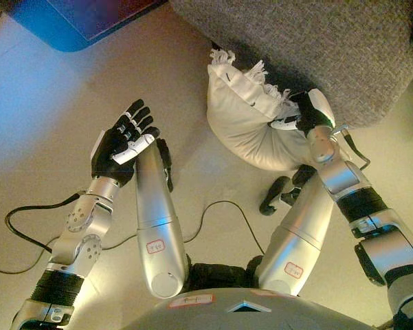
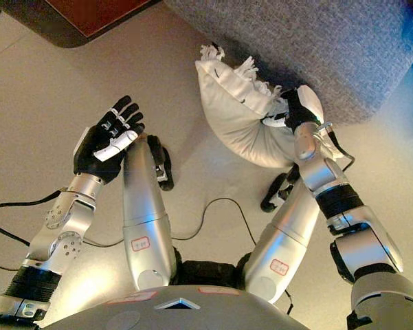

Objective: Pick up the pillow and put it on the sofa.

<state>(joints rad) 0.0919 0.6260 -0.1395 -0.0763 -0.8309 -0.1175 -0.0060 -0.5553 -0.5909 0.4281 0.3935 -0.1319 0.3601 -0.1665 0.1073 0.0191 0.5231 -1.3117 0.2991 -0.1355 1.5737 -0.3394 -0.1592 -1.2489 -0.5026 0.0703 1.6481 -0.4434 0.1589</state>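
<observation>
Pillow position: the cream pillow (image 1: 251, 130) is seen at about 1 o'clock from the picture's centre, bunched and fringed along its upper edge, pressed up against the front face of the grey sofa (image 1: 330, 48); whether its lower side rests on the floor cannot be told.
Right hand: the right hand (image 1: 309, 113) is clamped on the pillow's right end, the fingers curled into the cloth at about 2 o'clock.
Left hand: the left hand (image 1: 124, 141) is held at about 10 o'clock, palm up, the fingers spread apart and empty, well apart from the pillow.
Risk, grip: the hold is judged to be on one end only; the soft filling may sag and the cloth may slip out when it is lifted.
Risk, sofa edge: the pillow is wedged against the sofa front; if raised straight up it may be caught under the seat's overhang and dragged loose.
Risk, fringe: the tassels may be snagged on the coarse weave.
Risk, support: with the left hand idle, no second support is given.
Surface: a smooth pale floor (image 1: 69, 89) is noted, offering little friction.
Room: a dark-edged piece of furniture (image 2: 89, 17) is seen at 11 o'clock, well apart from the work.
</observation>
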